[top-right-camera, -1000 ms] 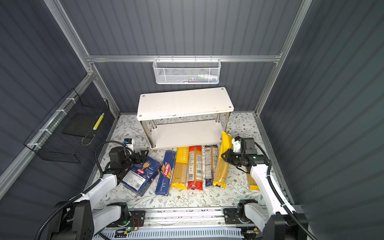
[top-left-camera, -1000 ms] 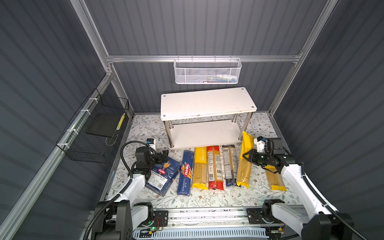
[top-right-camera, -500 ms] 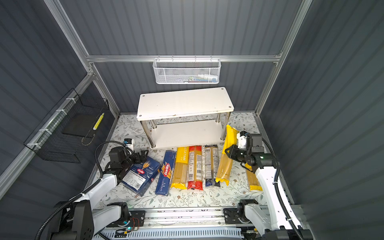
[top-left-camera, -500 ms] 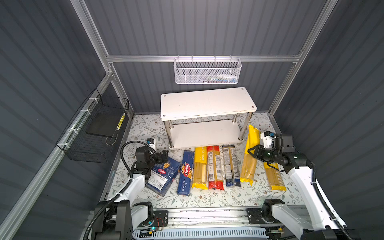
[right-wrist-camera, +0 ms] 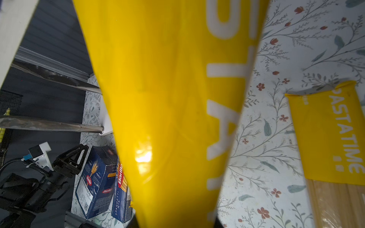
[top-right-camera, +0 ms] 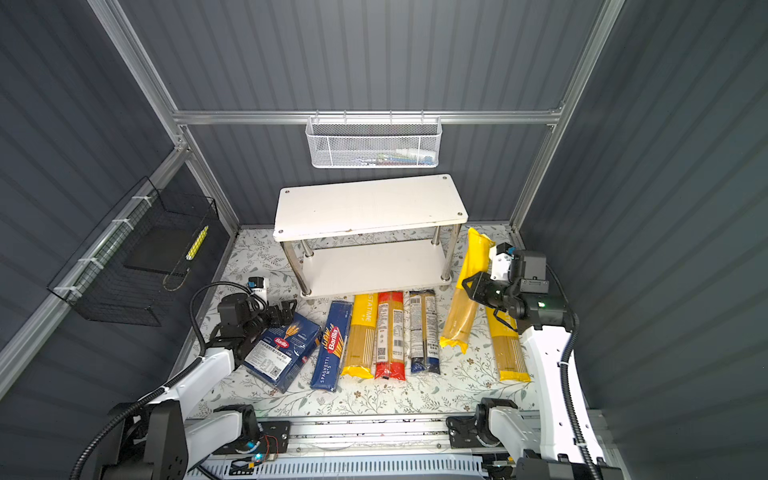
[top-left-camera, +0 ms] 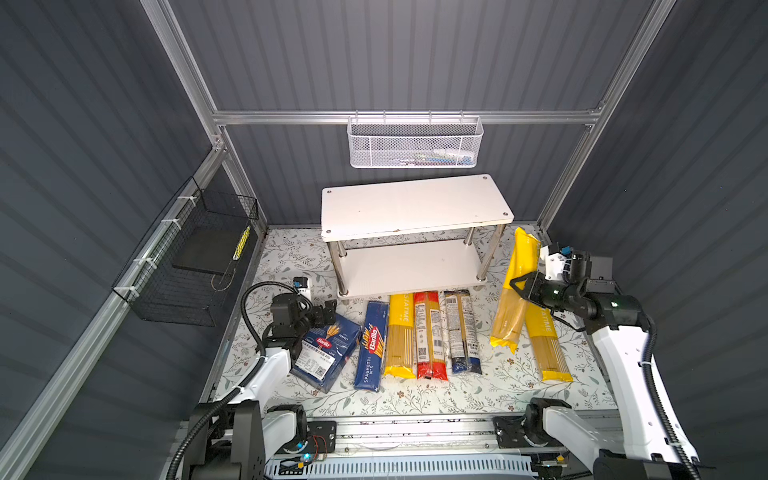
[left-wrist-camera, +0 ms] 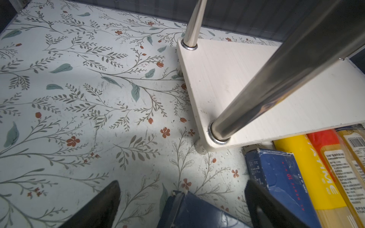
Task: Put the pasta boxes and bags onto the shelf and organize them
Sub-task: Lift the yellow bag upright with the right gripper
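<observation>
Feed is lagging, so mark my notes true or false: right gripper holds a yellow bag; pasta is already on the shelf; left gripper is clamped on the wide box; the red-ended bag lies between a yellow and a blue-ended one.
1. The right gripper holds a yellow bag. True.
2. Pasta is already on the shelf. False: both boards are bare.
3. The left gripper is clamped on the wide box. False: its jaws stand open, with the box's corner between them.
4. The red-ended bag lies between a flat yellow bag and the blue-ended bag. True.
</observation>
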Controlling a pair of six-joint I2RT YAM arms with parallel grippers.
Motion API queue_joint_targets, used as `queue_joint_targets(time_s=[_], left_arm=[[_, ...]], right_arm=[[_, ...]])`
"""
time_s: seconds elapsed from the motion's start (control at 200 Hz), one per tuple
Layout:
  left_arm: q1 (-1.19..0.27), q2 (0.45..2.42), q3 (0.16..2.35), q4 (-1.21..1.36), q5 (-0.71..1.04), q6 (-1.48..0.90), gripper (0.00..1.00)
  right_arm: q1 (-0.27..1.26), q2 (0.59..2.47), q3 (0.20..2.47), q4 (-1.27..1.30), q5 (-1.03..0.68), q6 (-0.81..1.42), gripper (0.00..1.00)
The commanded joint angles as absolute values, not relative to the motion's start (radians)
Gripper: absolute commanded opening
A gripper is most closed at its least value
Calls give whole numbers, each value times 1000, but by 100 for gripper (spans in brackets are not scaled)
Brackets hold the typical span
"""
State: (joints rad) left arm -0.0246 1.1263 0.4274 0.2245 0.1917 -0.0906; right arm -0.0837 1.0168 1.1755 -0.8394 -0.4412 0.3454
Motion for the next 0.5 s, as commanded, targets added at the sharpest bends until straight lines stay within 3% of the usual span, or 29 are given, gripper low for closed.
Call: queue_joint_targets(time_s=[0.0, 0.18, 0.495], left_arm=[[-29, 1127, 426, 235, 134, -50, 99], [-29, 1106, 419, 231, 139, -53, 99], [-29, 1100, 482, 201, 302, -72, 99]], right_arm=[[-87, 1024, 1292, -799, -461, 306, 0], [-87, 1094, 1453, -876, -472, 280, 0], [-87, 1183, 1601, -867, -512, 274, 0]])
